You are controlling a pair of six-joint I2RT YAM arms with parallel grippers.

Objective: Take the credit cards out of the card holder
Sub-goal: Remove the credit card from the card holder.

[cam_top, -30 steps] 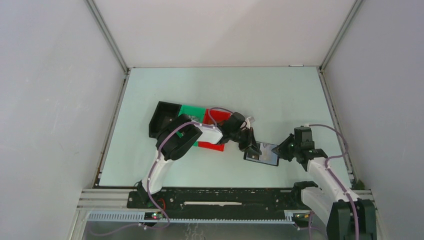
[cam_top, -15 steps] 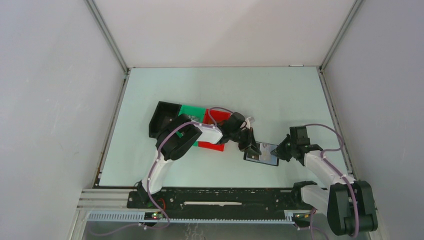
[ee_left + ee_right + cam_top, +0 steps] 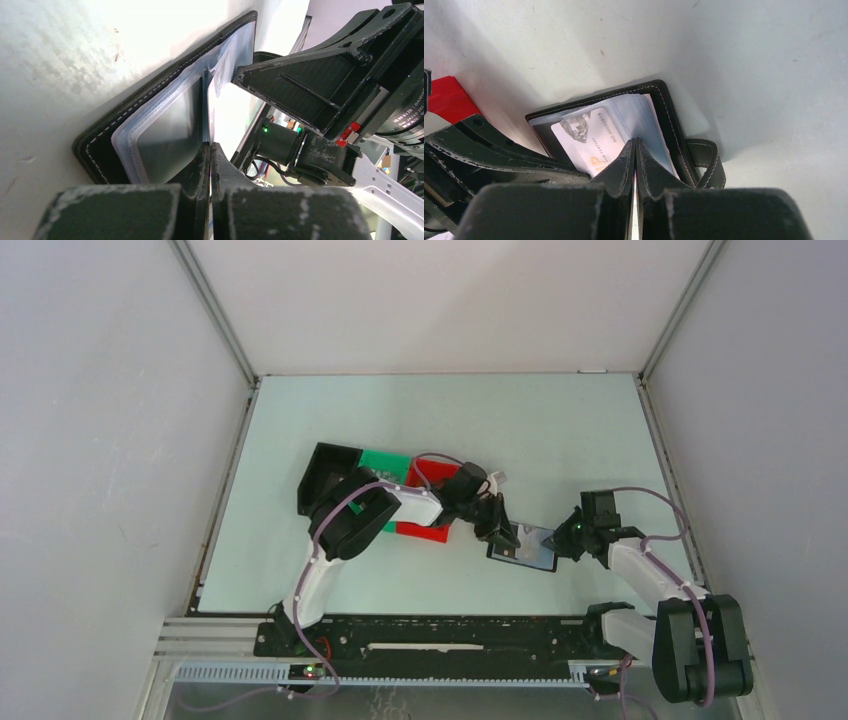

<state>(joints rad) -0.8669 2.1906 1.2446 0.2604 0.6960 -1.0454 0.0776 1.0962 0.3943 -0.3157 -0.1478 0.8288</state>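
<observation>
The black card holder [image 3: 522,550] lies open on the table, its clear sleeves fanned up. My left gripper [image 3: 503,536] is shut on a thin upright clear sleeve of the holder at its left end; the wallet also shows in the left wrist view [image 3: 107,135]. My right gripper [image 3: 560,540] is shut on a thin pale sheet edge among the sleeves at the right end, apparently a credit card. A printed pale credit card [image 3: 591,137] lies face-up in a sleeve left of my right fingers [image 3: 621,162]. The holder's strap [image 3: 711,162] hangs to the right.
A black bin [image 3: 328,475], a green bin [image 3: 385,462] and a red bin [image 3: 425,530] stand together under my left arm, left of the holder. The enclosure's walls stand on three sides.
My right gripper has stayed at the holder's right end. My left gripper and the holder have barely moved.
</observation>
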